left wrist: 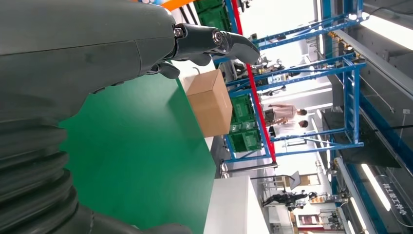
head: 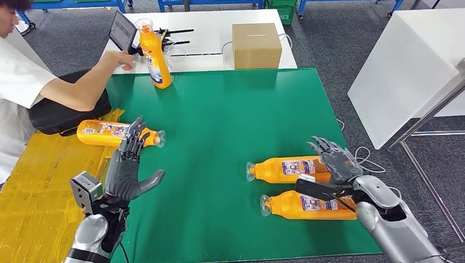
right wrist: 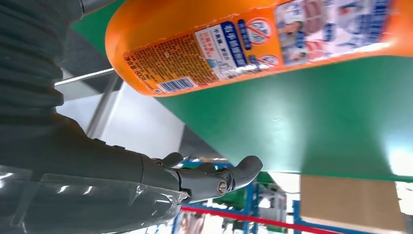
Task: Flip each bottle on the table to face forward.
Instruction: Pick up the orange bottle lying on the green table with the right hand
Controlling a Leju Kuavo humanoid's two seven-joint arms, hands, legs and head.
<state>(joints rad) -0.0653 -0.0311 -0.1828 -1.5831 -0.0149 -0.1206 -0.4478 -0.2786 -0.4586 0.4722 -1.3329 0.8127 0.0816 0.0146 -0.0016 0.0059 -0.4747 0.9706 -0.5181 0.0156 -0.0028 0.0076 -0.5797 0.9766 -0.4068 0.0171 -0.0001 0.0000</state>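
Observation:
Several orange bottles are on the green mat (head: 219,120). One bottle (head: 154,55) stands upright at the far left edge. A second bottle (head: 104,132) lies on its side at the mat's left edge, just beyond my left hand (head: 129,164), which is raised with fingers spread and holds nothing. Two more lie side by side at the right: the farther bottle (head: 288,169) (right wrist: 253,44) and the nearer bottle (head: 307,205). My right hand (head: 334,159) hovers open over their base ends, fingers apart (right wrist: 214,178).
A person in a white shirt (head: 22,76) sits at the left, one hand (head: 120,57) reaching beside the upright bottle. A cardboard box (head: 256,45) and a tablet (head: 122,30) stand on the white table behind. Yellow boards (head: 44,181) lie left of the mat.

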